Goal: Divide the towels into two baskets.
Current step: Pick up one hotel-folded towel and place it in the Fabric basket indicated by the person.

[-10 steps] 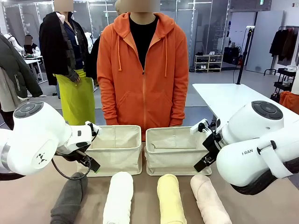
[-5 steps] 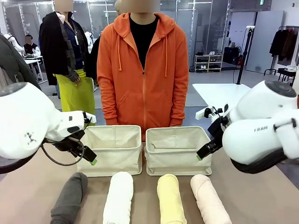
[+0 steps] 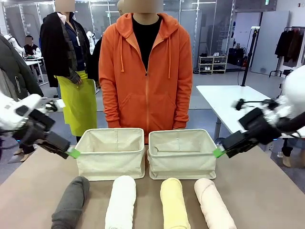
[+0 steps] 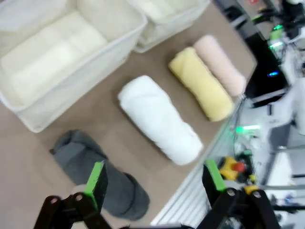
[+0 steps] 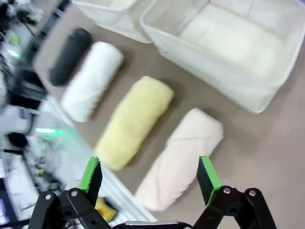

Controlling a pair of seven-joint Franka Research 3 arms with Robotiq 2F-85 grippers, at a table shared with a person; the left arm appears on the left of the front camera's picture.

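Two cream canvas baskets stand side by side in the middle of the brown worktop (image 3: 267, 191), their facing walls close together; inside the left basket (image 3: 110, 164) and the right basket (image 3: 181, 168) the pale fabric floor lies bare; all four rolled towels lie on the worktop in a row on the robot's side of the baskets; from the robot's left they are the dark grey towel (image 3: 70, 202), the white towel (image 3: 120, 202), the pale yellow towel (image 3: 174, 202) and the pale pink towel (image 3: 213, 202); each long axis runs from the baskets toward the robot's edge, one end pointing at a basket wall; the row fans a little, the grey one's near end swinging left and the pink one's near end right; the white one lies before the left basket, the yellow one before the right; the left gripper (image 3: 74, 153) hangs in the air just off the left basket's outer corner, its fingers (image 4: 96, 179) spread wide apart and holding nothing, the grey towel below one of them in the wrist view; the right gripper (image 3: 218, 152) hangs just off the right basket's outer corner, its fingers (image 5: 208, 175) likewise wide apart and empty, the pink towel below them; a person (image 3: 145, 76) in an orange hoodie stands at the far side, behind the baskets
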